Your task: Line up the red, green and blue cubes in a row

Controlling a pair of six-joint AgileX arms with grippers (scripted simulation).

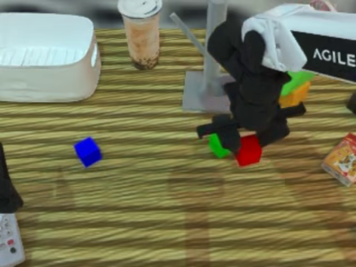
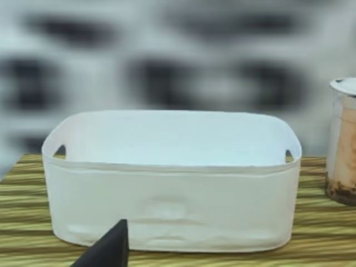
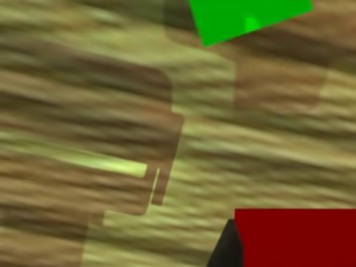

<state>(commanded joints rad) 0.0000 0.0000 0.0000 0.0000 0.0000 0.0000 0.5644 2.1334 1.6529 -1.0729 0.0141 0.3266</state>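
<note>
This is a pretend tabletop, drawn by a computer, not a real room. The striped wooden table (image 1: pixel 167 211) holds toy-like things: a white bin (image 1: pixel 47 58) and a drink cup (image 1: pixel 140 33) far from the right gripper (image 1: pixel 245 146), and a small box (image 1: pixel 342 158) nearer it.

Right end effector (image 1: pixel 240 146) low over mid-table; left arm (image 1: pixel 6 186) at left edge

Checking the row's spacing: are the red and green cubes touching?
Apart. The right wrist view shows bare table between the green cube and the red cube.
</note>
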